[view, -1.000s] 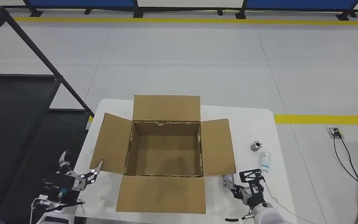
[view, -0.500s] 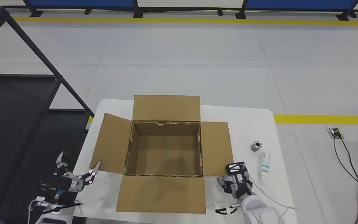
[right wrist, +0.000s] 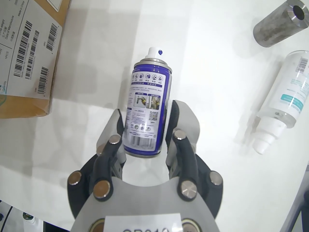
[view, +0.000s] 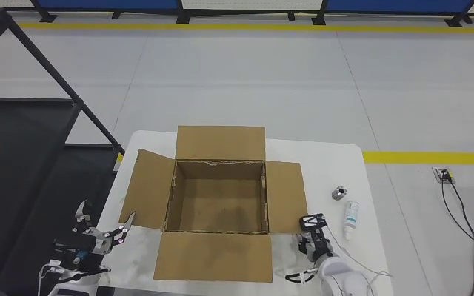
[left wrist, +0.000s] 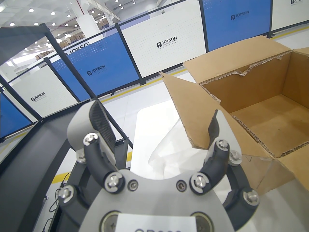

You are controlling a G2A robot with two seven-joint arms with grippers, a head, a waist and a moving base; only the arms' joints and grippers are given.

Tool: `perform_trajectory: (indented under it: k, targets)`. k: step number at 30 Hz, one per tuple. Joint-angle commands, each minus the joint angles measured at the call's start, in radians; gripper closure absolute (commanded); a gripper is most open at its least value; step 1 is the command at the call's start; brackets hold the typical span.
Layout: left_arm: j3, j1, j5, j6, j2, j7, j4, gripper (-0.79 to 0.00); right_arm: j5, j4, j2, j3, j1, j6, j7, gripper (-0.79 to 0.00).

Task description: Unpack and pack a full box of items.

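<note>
An open, empty cardboard box (view: pixel 215 257) stands mid-table with all its flaps spread; the left wrist view shows its inner walls (left wrist: pixel 243 85). At the front right of the table, close to the box's right flap (right wrist: pixel 29 49), my right gripper (view: pixel 312 237) is closing around a blue spray can (right wrist: pixel 148 102). The can's white nozzle points away from the gripper (right wrist: pixel 147 110), whose fingers stand on either side of the can's lower end. My left gripper (view: pixel 107 214) is at the front left corner, beside the left flap. It (left wrist: pixel 155 109) is open and holds nothing.
A grey metal cylinder (view: pixel 338 193) (right wrist: pixel 280 26) and a clear bottle with a white cap (view: pixel 351 214) (right wrist: pixel 284 102) lie on the white table right of the box. Clear plastic film (left wrist: pixel 169 150) lies by the left flap. A black frame stands left of the table.
My right gripper has moved left, from near the clear bottle to the box's right flap. The left gripper has barely shifted.
</note>
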Motion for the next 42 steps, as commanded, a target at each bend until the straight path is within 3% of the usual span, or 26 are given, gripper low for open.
perform_trajectory:
  k: [1, 12, 18, 19, 20, 21, 22, 23, 24, 36, 39, 41, 42]
  targets:
    - [0.0, 0.0, 0.0, 0.001, 0.0, 0.0, 0.0, -0.785, 0.0, -0.013, 0.001, 0.009, -0.012, 0.005, -0.008, 0.0]
    - [0.0, -0.002, 0.001, 0.0, -0.002, 0.0, -0.003, -0.785, 0.055, -0.108, 0.009, 0.102, -0.101, -0.018, -0.053, 0.0]
    - [-0.002, -0.006, 0.001, -0.003, -0.002, -0.001, 0.0, -0.785, 0.046, -0.076, 0.011, 0.121, -0.067, -0.006, 0.046, 0.0]
    - [-0.004, -0.007, 0.0, -0.004, -0.002, -0.002, 0.001, -0.785, 0.045, -0.066, 0.011, 0.125, -0.06, -0.006, 0.065, -0.092]
    - [-0.005, -0.008, 0.0, -0.006, -0.001, -0.002, 0.001, -0.785, 0.044, -0.059, 0.012, 0.127, -0.052, -0.007, 0.081, -0.308]
    - [-0.006, -0.01, 0.0, -0.007, -0.001, -0.003, 0.002, -0.785, 0.052, -0.054, 0.011, 0.127, -0.044, -0.011, 0.094, -0.379]
    - [-0.006, -0.011, 0.0, -0.009, -0.001, -0.003, 0.003, -0.785, 0.053, -0.047, 0.011, 0.128, -0.036, -0.013, 0.106, -0.511]
    - [-0.007, -0.012, -0.003, -0.009, -0.001, -0.003, 0.004, -0.785, 0.048, -0.04, 0.011, 0.127, -0.028, -0.011, 0.12, -0.742]
    - [-0.007, -0.013, -0.004, -0.01, -0.001, -0.003, 0.004, -0.785, 0.047, -0.033, 0.011, 0.125, -0.019, -0.007, 0.132, -0.785]
    - [-0.011, -0.026, -0.011, -0.02, -0.001, -0.007, 0.006, -0.785, 0.039, 0.018, 0.005, 0.105, 0.054, 0.022, 0.218, -0.763]
    - [-0.012, -0.028, -0.013, -0.023, -0.001, -0.006, 0.007, -0.785, 0.053, 0.029, 0.005, 0.113, 0.067, 0.019, 0.228, -0.646]
    - [-0.013, -0.03, -0.015, -0.023, -0.001, -0.007, 0.01, -0.785, 0.061, 0.038, 0.005, 0.119, 0.073, 0.016, 0.237, -0.502]
    - [-0.014, -0.031, -0.015, -0.023, -0.001, -0.007, 0.011, -0.785, 0.065, 0.044, 0.006, 0.121, 0.077, 0.014, 0.242, -0.388]
